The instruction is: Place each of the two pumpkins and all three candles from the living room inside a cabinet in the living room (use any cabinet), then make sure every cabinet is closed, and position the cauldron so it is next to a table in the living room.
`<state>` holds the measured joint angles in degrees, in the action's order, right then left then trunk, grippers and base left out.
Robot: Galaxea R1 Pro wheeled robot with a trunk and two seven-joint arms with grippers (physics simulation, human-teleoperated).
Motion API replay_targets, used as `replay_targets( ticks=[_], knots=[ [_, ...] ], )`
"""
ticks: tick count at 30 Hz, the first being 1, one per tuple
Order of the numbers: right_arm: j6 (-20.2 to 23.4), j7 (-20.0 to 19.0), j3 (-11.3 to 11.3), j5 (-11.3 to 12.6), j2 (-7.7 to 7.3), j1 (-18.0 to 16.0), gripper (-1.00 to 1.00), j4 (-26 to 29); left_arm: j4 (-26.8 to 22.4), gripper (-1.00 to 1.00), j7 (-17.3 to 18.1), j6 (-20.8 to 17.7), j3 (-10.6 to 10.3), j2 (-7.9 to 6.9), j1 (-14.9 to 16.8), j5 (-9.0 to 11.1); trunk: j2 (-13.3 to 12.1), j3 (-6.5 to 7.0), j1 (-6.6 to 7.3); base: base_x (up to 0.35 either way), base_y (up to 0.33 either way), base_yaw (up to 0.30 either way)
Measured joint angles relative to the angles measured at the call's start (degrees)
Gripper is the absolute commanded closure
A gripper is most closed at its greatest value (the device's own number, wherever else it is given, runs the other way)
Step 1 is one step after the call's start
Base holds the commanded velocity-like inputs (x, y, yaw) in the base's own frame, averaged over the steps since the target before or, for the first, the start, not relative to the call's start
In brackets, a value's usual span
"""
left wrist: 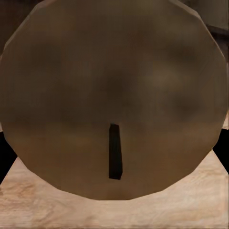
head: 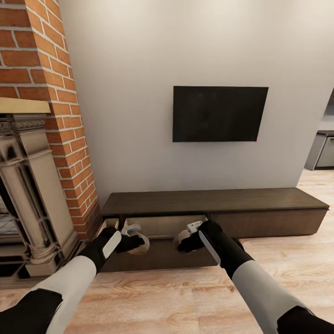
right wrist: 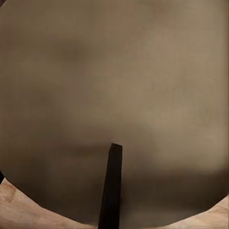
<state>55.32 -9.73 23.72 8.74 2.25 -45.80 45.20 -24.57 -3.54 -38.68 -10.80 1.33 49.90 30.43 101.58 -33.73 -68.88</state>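
The cabinet (head: 218, 201) is a long low dark-brown console against the wall. Its left drawer (head: 160, 226) is pulled out and shows a pale wood interior. My left gripper (head: 133, 242) hangs over the drawer's left part, shut on a tan candle (head: 140, 246). Over the drawer's right part, my right gripper (head: 186, 241) is shut on a second candle (head: 181, 237). The left wrist view looks very closely at a candle's round top (left wrist: 114, 86) with its dark wick. Another candle top (right wrist: 114, 81) sits just as close in the right wrist view. The pumpkins, cauldron and table are out of view.
A brick chimney column (head: 55, 83) and an ornate stone fireplace surround (head: 28, 185) stand at the left, close to the drawer's end. A black TV (head: 220, 113) hangs on the wall above the console. Light wood floor (head: 176, 297) lies in front.
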Motion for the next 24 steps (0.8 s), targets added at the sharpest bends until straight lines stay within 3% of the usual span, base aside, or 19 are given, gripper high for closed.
replay_targets(
  ticks=[3,8,13,16,24],
  knots=[
    [0.11,-0.01,-1.06,0.01,-0.02,-0.1,1.0,-0.22,-4.59,1.0,-0.67,-5.52,-0.1,0.4,0.03,-0.48,0.0,0.0,0.0,0.0,0.0,0.0],
    [0.23,0.06,-3.93,-0.07,-0.03,-0.26,1.0,-0.34,-6.4,1.0,-2.89,-8.15,-0.13,1.79,0.22,-0.51,0.0,0.0,0.0,0.0,0.0,0.0],
    [0.41,0.2,-4.7,0.06,-0.03,-0.29,1.0,-0.33,-3.92,1.0,-9.01,-9.33,-0.1,2.3,1.7,-0.66,0.0,0.0,0.0,0.0,0.0,0.0],
    [0.53,0.23,-4.81,-0.01,-0.03,-0.29,1.0,-0.33,-1.42,1.0,-10.91,-10.36,-0.04,2.7,3.17,-0.48,0.0,0.0,0.0,0.0,0.0,0.0],
    [1.58,0.14,-4.63,-0.23,0.01,-0.29,1.0,-0.33,0.96,1.0,-11.98,-11.21,0.0,3.35,4.36,-0.51,0.0,0.0,0.0,0.0,0.0,0.0]
  ],
)
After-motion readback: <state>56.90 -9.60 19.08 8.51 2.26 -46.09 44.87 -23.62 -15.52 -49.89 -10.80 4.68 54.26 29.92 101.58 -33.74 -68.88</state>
